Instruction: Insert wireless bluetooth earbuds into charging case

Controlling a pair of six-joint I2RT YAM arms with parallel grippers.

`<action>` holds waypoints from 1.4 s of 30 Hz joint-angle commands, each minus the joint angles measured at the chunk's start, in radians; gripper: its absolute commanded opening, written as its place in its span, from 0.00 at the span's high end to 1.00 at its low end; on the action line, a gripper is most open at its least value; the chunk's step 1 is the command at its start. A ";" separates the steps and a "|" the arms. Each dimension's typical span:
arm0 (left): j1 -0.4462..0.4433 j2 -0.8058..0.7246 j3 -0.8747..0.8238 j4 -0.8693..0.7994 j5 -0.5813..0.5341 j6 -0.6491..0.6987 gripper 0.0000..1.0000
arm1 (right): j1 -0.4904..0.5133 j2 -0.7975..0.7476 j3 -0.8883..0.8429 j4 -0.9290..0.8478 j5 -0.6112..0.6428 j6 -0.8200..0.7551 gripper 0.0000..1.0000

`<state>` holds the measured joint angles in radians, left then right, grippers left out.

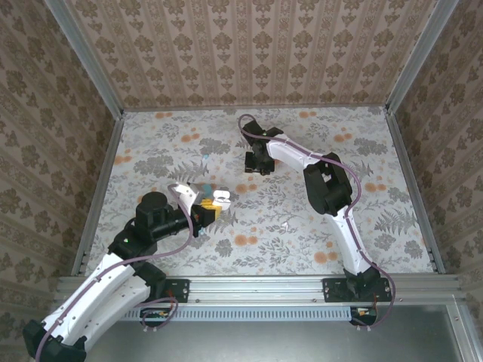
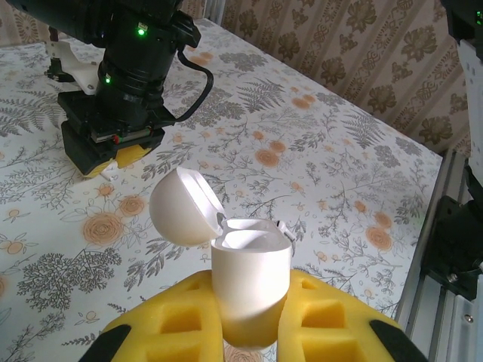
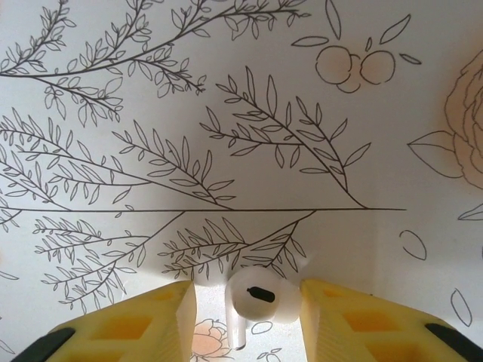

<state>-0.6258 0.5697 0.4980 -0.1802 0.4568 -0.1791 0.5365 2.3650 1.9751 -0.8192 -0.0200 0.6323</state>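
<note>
Case gripped, bud straddled: the left end effector (image 1: 205, 211) is clenched on the open charging case (image 2: 250, 275), and the right end effector (image 3: 249, 313) stands around a white earbud (image 3: 260, 292).

In the left wrist view, yellow pads (image 2: 173, 324) at the bottom of the frame pinch the white case upright. Its round lid (image 2: 185, 207) is flipped back to the left, and two rounded wells show at its mouth. Overhead, the case is held left of centre above the floral desk (image 1: 377, 158). Further right, at upper middle, the right end effector points down at the desk. Its wrist view shows the jaws partly apart at bottom centre with the earbud lying between them, the right-hand pad touching or just beside it and a clear gap to the left-hand pad.
</note>
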 commanded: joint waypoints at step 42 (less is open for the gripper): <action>-0.177 0.124 -0.036 0.345 -0.087 -0.124 1.00 | 0.041 -0.781 -0.800 0.172 0.077 -0.069 0.74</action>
<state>-0.7757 0.6678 0.4446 0.0650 0.4416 -0.3206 0.5659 1.6737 1.1885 -0.6758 0.0101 0.5362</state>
